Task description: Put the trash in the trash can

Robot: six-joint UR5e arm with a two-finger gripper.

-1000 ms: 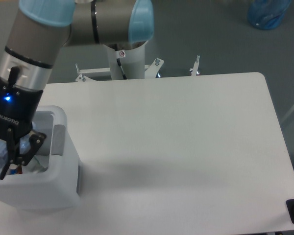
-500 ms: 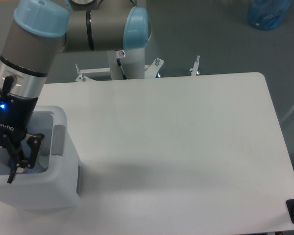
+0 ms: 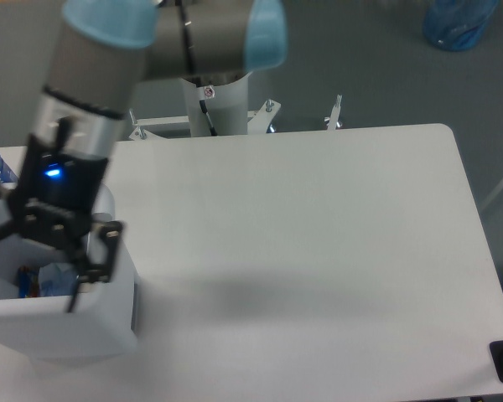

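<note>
At the near left the trash can (image 3: 67,322) is seen, with a crushed bottle (image 3: 54,280) lying inside it, bluish against the white wall. Just above its opening the gripper (image 3: 29,260) is held with fingers spread wide and nothing between them. The drop looks done. No paper wad is seen. A lift clear of the rim is called for next.
</note>
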